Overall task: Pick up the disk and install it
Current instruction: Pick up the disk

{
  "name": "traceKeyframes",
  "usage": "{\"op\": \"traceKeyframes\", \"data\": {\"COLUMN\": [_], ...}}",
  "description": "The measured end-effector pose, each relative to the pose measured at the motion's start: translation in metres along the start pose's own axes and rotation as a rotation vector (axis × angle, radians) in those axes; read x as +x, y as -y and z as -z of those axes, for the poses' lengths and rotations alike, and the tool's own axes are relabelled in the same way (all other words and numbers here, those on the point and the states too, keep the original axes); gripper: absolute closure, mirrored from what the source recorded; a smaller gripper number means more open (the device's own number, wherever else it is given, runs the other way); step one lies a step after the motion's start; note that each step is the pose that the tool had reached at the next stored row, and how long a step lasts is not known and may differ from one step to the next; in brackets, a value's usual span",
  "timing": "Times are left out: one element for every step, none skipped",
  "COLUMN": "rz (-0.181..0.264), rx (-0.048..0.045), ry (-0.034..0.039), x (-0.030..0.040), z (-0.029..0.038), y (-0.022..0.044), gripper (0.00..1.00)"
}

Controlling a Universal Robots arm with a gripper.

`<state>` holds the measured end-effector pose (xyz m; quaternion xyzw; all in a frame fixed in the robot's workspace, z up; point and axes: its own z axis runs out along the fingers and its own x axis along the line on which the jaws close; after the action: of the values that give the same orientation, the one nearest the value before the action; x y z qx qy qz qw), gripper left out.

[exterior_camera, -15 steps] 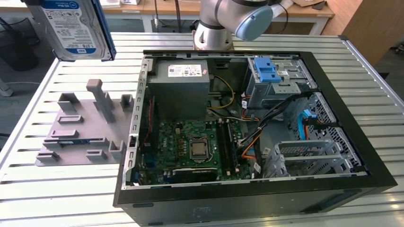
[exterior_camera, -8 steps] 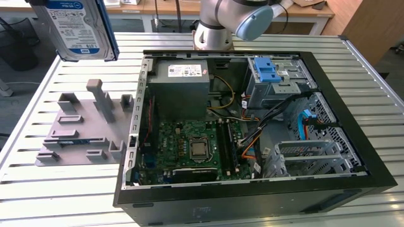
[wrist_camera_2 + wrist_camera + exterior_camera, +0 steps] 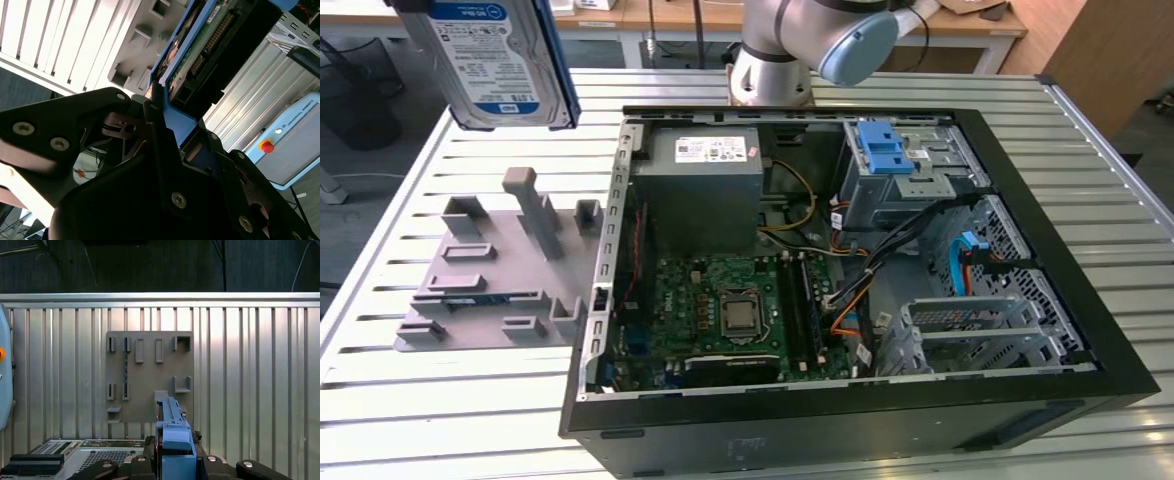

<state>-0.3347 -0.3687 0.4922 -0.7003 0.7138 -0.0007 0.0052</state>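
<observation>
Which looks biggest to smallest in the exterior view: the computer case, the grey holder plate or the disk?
1. Computer case: largest.
2. Grey holder plate: next.
3. Disk: smallest-looking, but it seems nearer the camera and is cut off at the top, so that is unsure.

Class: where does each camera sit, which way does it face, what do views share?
Exterior view: raised, looking down into the computer case; arm shows.
First wrist view: on the arm, facing down at the grey holder; gripper shows.
Second wrist view: on the arm, along the gripper toward the disk.
All share disk and holder.
</observation>
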Motion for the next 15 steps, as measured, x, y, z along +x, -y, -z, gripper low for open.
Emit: {"op": "traceKeyframes", "data": {"rz": [0.0,0.0,0.0,0.0,0.0,0.0,0.0,0.0,0.0,0.0,0.0,0.0,0.0,0.0,0.0], "rx": [-0.0001,-0.0001,0.0,0.0,-0.0001,-0.0001,-0.0001,-0.0001,-0.0001,0.0,-0.0002,-0.0001,0.0,-0.0001,0.0], "ry": [0.0,-0.0001,0.0001,0.0,0.0,-0.0001,0.0,0.0,-0.0001,0.0,-0.0001,-0.0001,0.0,0.0,0.0], "x": [0.0,0.0,0.0,0.0,0.0,0.0,-0.0001,-0.0001,-0.0001,-0.0001,-0.0001,-0.0001,-0.0001,-0.0001,-0.0002], "z": [0.0001,0.0,-0.0001,0.0,0.0,0.0,0.0,0.0,0.0,-0.0001,0.0,0.0,-0.0001,-0.0001,-0.0001], "y": [0.0009,0.002,0.003,0.0041,0.0049,0.0057,0.0064,0.007,0.0076,0.0083,0.009,0.0098,0.0106,0.0115,0.0124], "gripper": [0.64,0.64,0.64,0.64,0.64,0.64,0.64,0.64,0.64,0.64,0.64,0.64,0.64,0.64,0.64]}}
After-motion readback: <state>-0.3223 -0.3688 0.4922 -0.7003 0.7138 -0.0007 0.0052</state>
